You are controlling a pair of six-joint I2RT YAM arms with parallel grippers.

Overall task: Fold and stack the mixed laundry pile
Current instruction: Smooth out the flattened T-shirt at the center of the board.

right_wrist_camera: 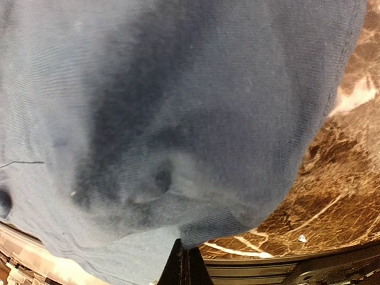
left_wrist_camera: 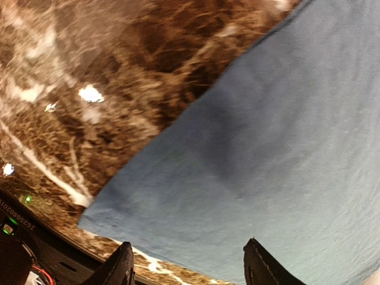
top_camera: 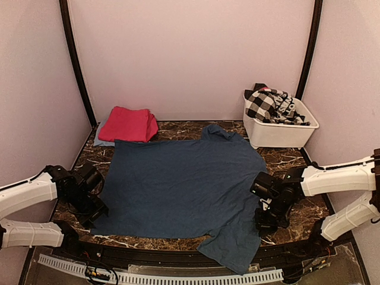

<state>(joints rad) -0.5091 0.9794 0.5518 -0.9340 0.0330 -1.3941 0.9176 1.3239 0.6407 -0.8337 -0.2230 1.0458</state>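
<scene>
A large navy-blue T-shirt of the mixed laundry pile lies spread flat over the marble table, one flap hanging over the near edge. My left gripper hovers at its near-left corner. In the left wrist view that gripper is open, its fingers apart above the navy cloth and holding nothing. My right gripper is at the T-shirt's right edge. In the right wrist view it is shut, pinching a ribbed hem of the navy cloth. A folded magenta-pink cloth rests on a light-blue piece at the back left.
A white tub stands at the back right with a black-and-white checked garment heaped in it. Pink walls close in the table on three sides. Bare marble shows between the tub and my right arm.
</scene>
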